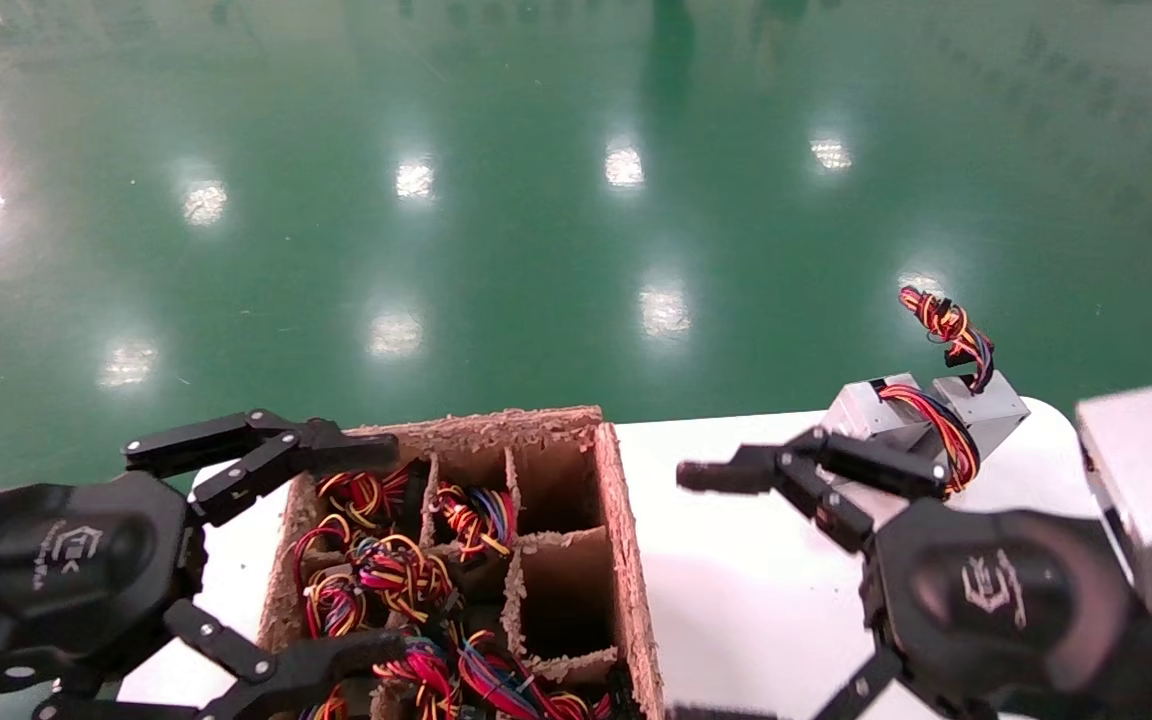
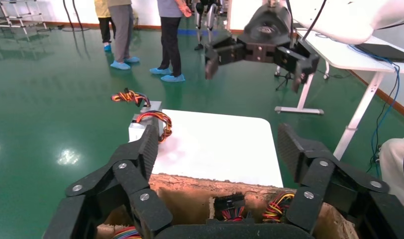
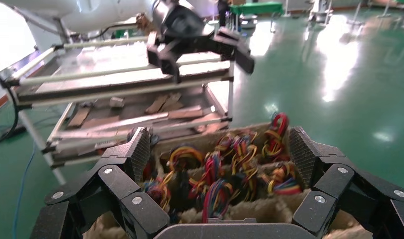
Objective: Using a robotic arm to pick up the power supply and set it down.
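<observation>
So the set-down step looks done, or nearly: the power supply (image 1: pixel 921 410) is seen resting on the white table (image 1: pixel 736 560), at its far right corner, with its twisted wire bundle (image 1: pixel 951 330) sticking up over the edge. In the left wrist view the same box (image 2: pixel 146 124) is shown sitting at the table's corner with nothing clamped on it.

The right gripper (image 1: pixel 736 590) is held high above the table, well clear of the box, fingers spread wide and nothing carried between them. Its upper finger (image 1: pixel 806 470) is overlapped with the box in the head view, but without real contact; the right wrist view (image 3: pixel 217 159) shows only wide-open fingers and the box of parts beyond.

The left gripper (image 1: pixel 326 555) is parked over the cardboard divider box (image 1: pixel 626 560), also spread open and empty, above compartments stuffed with coloured wires (image 1: pixel 386 580).

If another unit is wanted, a reach into a filled compartment would probably be called for, with care taken that the loose wires aren't snagged on the dividers.
</observation>
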You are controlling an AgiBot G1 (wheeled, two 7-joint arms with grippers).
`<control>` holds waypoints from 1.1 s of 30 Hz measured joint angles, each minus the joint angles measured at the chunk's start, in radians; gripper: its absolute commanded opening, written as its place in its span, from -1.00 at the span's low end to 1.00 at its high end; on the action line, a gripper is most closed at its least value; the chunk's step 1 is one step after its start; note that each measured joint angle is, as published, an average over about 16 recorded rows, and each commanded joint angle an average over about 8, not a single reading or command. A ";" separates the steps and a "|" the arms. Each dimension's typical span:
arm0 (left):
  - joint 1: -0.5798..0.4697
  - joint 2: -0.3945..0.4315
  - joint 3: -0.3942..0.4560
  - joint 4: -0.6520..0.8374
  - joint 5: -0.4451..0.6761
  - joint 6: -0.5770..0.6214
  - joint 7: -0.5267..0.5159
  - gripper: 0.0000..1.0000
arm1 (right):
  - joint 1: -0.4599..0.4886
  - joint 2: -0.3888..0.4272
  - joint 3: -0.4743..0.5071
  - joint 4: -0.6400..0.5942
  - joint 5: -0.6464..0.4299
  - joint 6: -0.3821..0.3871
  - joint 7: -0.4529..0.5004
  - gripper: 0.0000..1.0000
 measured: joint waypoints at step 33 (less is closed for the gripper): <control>0.000 0.000 0.000 0.000 0.000 0.000 0.000 -1.00 | -0.057 -0.032 -0.189 0.061 -0.204 0.010 -0.197 -1.00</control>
